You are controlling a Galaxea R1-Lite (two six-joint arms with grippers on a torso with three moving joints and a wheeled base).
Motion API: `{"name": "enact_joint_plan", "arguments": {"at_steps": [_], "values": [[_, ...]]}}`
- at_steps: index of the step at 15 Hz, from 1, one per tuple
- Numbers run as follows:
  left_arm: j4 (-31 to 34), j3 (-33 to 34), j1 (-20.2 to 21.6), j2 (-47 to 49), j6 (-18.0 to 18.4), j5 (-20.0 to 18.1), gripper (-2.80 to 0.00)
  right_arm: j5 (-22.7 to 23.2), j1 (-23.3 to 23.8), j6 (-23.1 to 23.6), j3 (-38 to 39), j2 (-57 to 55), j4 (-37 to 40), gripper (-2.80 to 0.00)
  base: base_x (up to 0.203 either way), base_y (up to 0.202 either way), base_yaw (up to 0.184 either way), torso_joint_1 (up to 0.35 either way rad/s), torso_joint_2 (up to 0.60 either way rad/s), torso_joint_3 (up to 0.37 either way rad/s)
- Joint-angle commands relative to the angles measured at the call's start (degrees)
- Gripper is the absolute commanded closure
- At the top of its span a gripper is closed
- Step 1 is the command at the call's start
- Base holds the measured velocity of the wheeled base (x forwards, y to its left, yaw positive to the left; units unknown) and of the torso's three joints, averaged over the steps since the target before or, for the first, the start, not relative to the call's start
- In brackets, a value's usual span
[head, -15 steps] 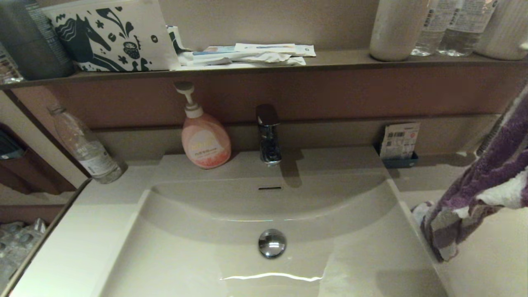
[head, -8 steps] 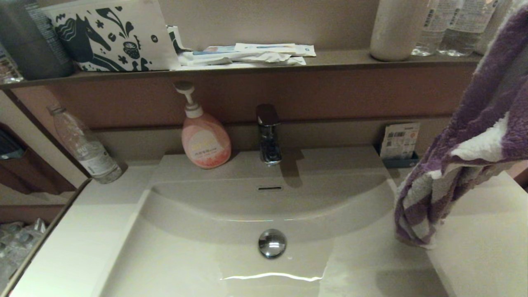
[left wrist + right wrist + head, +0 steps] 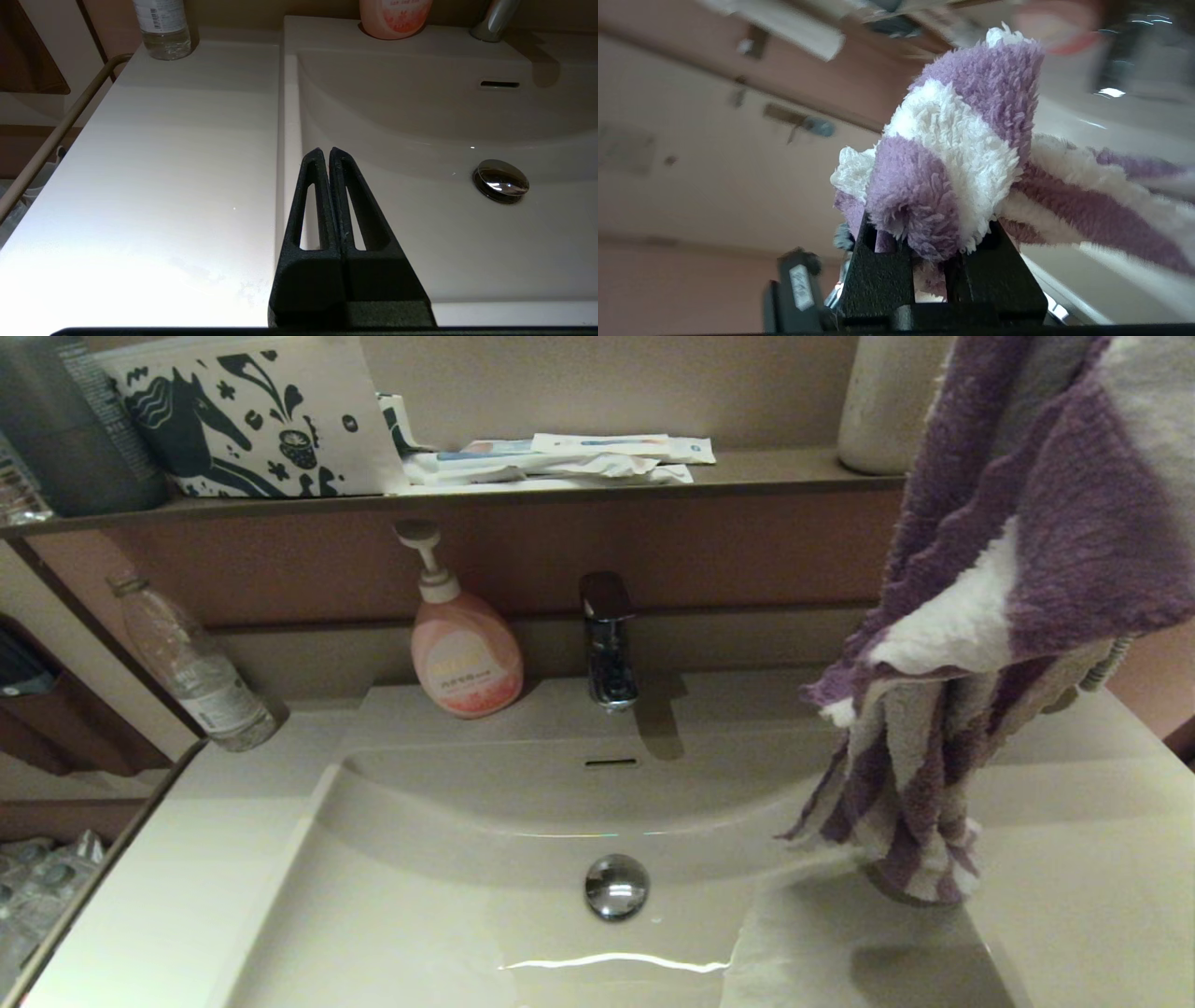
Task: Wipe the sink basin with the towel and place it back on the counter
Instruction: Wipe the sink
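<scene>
Right end effector pinching towel above sink basin, left end effector pressed together.

Left gripper: matte black, grainy-textured fingers, each showing a long slot cutout, tapering to narrow tips off a blocky base. Right gripper: showing the same black textured finish, slotted.

Soap bottle label, water bottle label: print unreadable; no legible txt

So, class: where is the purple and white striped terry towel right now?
In the head view the purple and white striped terry towel hangs at the right, held by the right gripper, its lower end over the beige sink basin's right edge.
</scene>
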State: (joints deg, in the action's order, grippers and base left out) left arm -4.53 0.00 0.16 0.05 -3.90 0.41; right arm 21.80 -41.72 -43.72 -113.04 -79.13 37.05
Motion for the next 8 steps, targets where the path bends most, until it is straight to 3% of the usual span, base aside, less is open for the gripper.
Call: {"name": "enact_joint_plan", "arguments": {"at_steps": [1, 5, 8], "values": [[0.0, 0.0, 0.0, 0.0, -0.1, 0.0, 0.00, 0.1, -2.4, -0.2, -0.2, -2.1, -2.1, 0.00, 0.000, 0.000, 0.000, 0.000, 0.00, 0.000], [0.0, 0.0, 0.0, 0.0, -0.1, 0.0, 0.00, 1.0, -7.8, -0.1, -0.2, -3.6, -6.7, 0.00, 0.000, 0.000, 0.000, 0.000, 0.00, 0.000], [0.0, 0.0, 0.0, 0.0, -0.1, 0.0, 0.00, 4.3, -8.9, -0.1, 0.6, -4.1, -6.7, 0.00, 0.000, 0.000, 0.000, 0.000, 0.00, 0.000]]}}
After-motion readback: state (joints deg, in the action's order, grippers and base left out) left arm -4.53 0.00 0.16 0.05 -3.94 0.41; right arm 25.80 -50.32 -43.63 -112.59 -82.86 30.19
